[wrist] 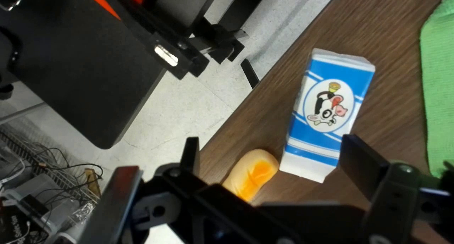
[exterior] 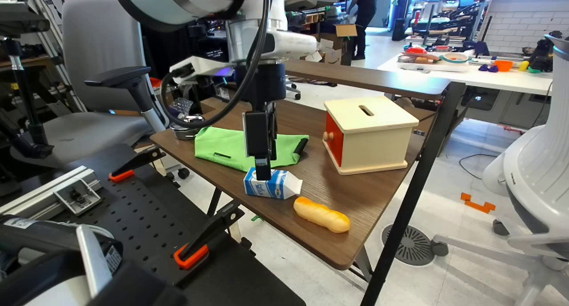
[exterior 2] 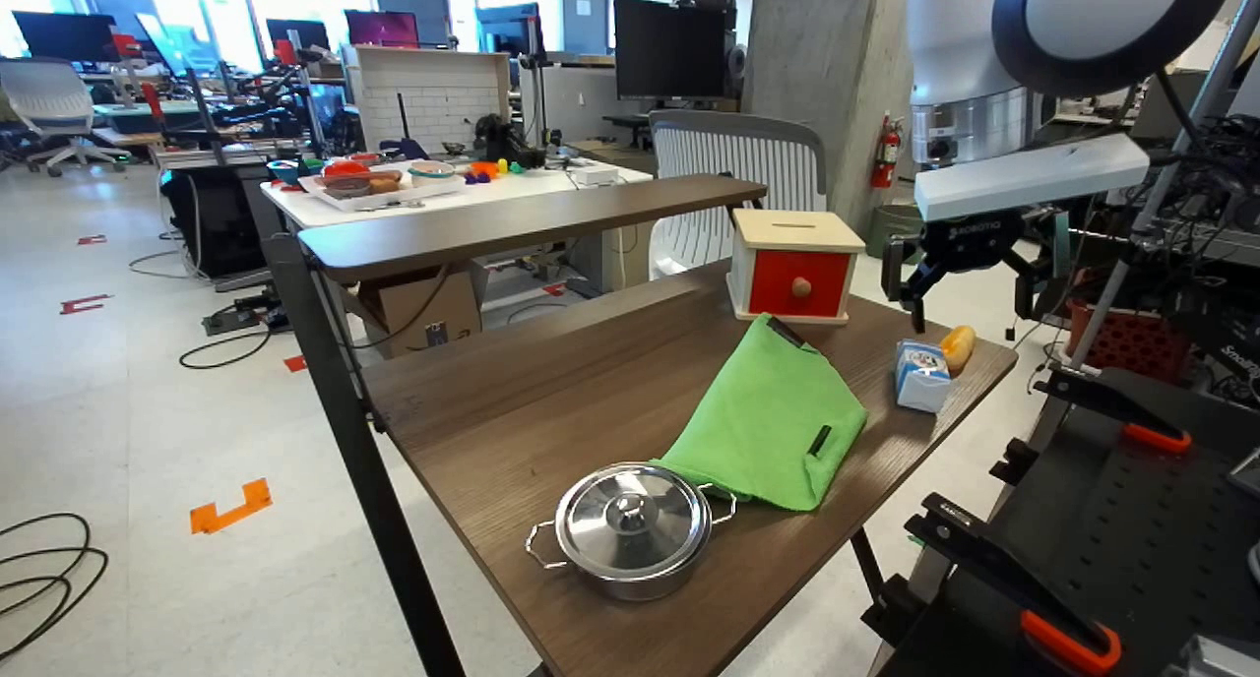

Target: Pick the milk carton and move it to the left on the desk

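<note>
The milk carton is a small white and blue box with a cow picture. It lies on its side on the dark brown desk (exterior: 369,188) near the front edge. It shows in both exterior views (exterior: 276,188) (exterior 2: 922,377) and in the wrist view (wrist: 328,112). My gripper (exterior 2: 972,308) is open and empty, pointing down above the carton. In an exterior view one finger of the gripper (exterior: 266,166) overlaps the carton's top. In the wrist view the jaws (wrist: 271,144) are wide apart, with the carton's white end beside the right finger; contact cannot be told.
An orange-yellow oblong object (exterior: 322,215) lies close beside the carton. A green cloth (exterior 2: 768,411) lies behind the carton, with a lidded steel pot (exterior 2: 630,524) past it. A wooden box (exterior: 378,141) with a red side stands farther back. A black bench with clamps (exterior: 193,255) borders the desk.
</note>
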Controlling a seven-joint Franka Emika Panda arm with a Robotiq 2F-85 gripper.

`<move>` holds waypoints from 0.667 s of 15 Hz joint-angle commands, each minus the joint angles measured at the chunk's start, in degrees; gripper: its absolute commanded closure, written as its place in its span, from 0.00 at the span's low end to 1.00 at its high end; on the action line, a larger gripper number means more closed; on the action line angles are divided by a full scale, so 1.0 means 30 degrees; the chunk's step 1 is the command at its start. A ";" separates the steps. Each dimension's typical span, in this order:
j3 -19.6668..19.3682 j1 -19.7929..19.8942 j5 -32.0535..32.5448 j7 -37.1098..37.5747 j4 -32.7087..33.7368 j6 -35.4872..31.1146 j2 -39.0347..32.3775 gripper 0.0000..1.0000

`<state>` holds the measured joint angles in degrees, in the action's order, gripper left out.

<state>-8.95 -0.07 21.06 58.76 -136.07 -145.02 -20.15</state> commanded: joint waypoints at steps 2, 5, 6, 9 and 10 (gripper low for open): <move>-0.0778 -0.0904 -0.0810 0.2077 0.0151 -0.1428 -0.1116 0.00; -0.1032 -0.1258 -0.1229 0.3079 0.0342 -0.1778 -0.1730 0.00; -0.1092 -0.1372 -0.1373 0.3352 0.0402 -0.1829 -0.1922 0.00; -0.1408 -0.1854 -0.1268 0.4384 0.0783 -0.1977 -0.2443 0.00; -0.1477 -0.1979 -0.1267 0.4640 0.0918 -0.2030 -0.2587 0.00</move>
<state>-11.59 -3.79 17.97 70.28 -134.94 -149.11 -25.39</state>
